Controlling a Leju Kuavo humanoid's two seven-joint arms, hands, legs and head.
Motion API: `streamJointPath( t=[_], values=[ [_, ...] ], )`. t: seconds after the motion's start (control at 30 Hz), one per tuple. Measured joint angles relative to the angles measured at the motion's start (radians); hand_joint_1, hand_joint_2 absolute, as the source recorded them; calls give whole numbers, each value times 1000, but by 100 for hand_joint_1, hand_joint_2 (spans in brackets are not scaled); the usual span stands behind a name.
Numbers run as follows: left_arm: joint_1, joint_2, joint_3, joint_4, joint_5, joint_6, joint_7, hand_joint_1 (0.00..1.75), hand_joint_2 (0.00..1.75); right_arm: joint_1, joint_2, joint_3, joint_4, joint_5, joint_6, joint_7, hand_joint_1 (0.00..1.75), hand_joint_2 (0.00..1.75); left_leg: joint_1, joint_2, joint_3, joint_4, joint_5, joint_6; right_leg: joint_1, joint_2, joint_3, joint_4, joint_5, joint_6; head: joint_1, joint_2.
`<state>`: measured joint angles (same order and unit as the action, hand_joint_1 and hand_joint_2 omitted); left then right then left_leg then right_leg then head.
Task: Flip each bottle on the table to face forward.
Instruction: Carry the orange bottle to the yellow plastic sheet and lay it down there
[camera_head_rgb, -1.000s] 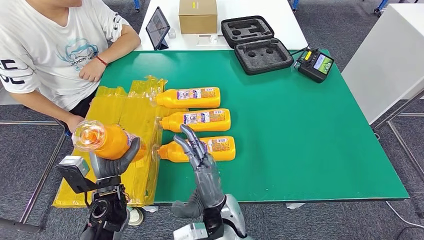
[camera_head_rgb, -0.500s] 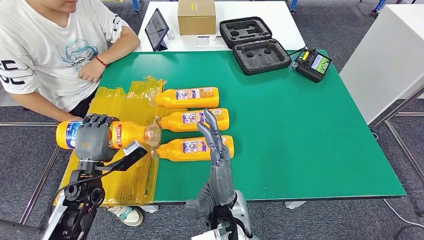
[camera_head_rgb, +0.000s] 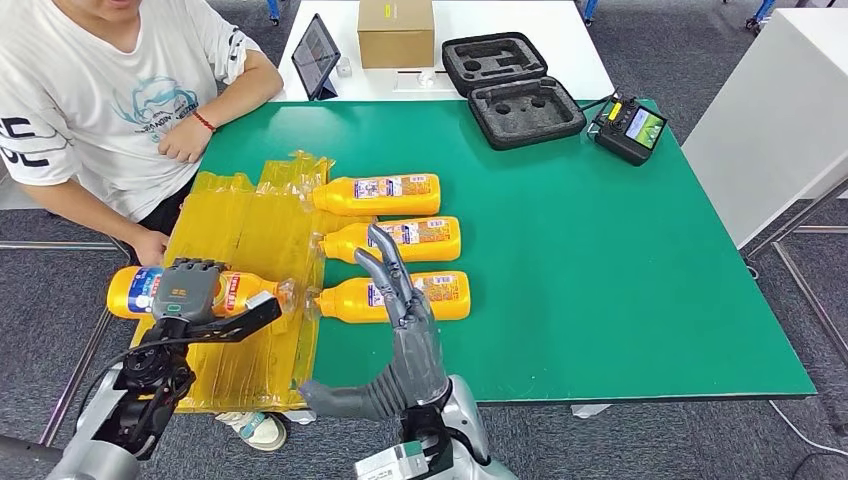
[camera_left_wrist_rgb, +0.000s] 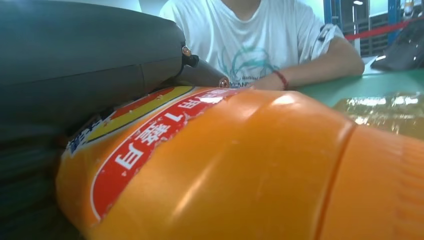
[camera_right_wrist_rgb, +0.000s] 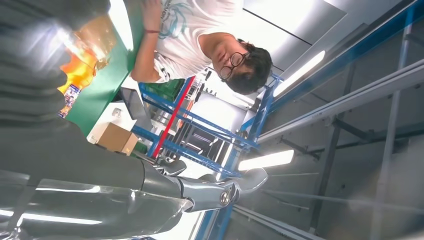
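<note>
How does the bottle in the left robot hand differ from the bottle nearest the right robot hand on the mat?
The held bottle is gripped by the left robot hand over the yellow plastic wrap, at the table's left edge; the nearest bottle lies free on the green mat. The held bottle's cap end points right, the nearest bottle's left. The right robot hand hovers open above the latter. Both are orange, labelled and horizontal.

Four orange bottles lie sideways: three stacked at frame centre (camera_head_rgb: 377, 195), (camera_head_rgb: 397, 240), (camera_head_rgb: 395, 298), labels up; a fourth (camera_head_rgb: 190, 290) lower left.
</note>
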<state>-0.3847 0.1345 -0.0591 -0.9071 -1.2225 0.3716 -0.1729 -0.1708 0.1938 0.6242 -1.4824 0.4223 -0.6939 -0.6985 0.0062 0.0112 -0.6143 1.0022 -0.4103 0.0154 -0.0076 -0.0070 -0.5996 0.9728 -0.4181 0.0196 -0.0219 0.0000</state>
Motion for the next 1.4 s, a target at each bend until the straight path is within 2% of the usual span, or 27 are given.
streamJointPath(
  t=[0.17,0.33,0.4,0.53,0.57,0.7,0.87,1.0,1.13,1.23,1.4],
  values=[
    [-23,-3,-16,50,3,-71,-29,175,175,-11,0,12,19,-13,0,0,0,175,0,-2,1,0,0,0,0,-1,1,0,0,0,0,0],
    [-57,-8,-33,102,4,-66,-32,175,175,-12,0,14,31,-4,0,0,0,175,0,-5,2,0,1,1,0,-5,3,0,0,0,0,0],
    [-66,-9,-36,113,5,-68,-30,164,175,-12,0,14,33,0,0,0,0,175,0,-6,2,0,2,1,0,-6,3,0,0,0,0,0],
    [-78,-9,-39,131,11,-86,-30,8,175,-12,0,14,38,2,0,0,0,175,0,-6,2,0,3,1,0,-6,4,0,1,1,0,0],
    [-80,-9,-39,135,17,-93,-33,0,175,-11,0,14,40,2,0,0,0,175,0,-6,3,0,3,1,0,-6,5,0,1,1,0,0],
    [-94,-12,-38,151,88,-147,-89,0,175,-11,0,14,47,2,0,0,0,175,0,-8,4,0,4,1,0,-8,7,0,1,1,0,0],
    [-124,-14,-30,177,250,-289,-192,0,175,-11,0,14,64,-1,4,0,0,175,0,-10,5,0,4,1,0,-9,8,0,1,1,0,0],
    [-131,-13,-20,179,356,-365,-226,0,175,-11,0,14,84,-5,13,0,0,175,-1,-11,5,0,4,2,-1,-11,9,0,0,1,0,0],
    [-133,-12,-10,179,397,-392,-234,0,0,-11,0,14,98,-6,14,0,0,175,-1,-13,5,-1,4,2,-1,-12,9,0,0,1,0,0],
    [-137,-12,-4,179,452,-429,-234,0,0,-11,0,14,106,-6,14,0,0,175,-1,-14,6,-1,5,2,-1,-13,10,0,0,1,0,0],
    [-150,-13,14,179,631,-574,-241,0,0,-11,-2,14,124,-12,9,0,0,175,-1,-15,8,-1,5,3,-1,-14,13,0,0,1,0,0]
  ],
)
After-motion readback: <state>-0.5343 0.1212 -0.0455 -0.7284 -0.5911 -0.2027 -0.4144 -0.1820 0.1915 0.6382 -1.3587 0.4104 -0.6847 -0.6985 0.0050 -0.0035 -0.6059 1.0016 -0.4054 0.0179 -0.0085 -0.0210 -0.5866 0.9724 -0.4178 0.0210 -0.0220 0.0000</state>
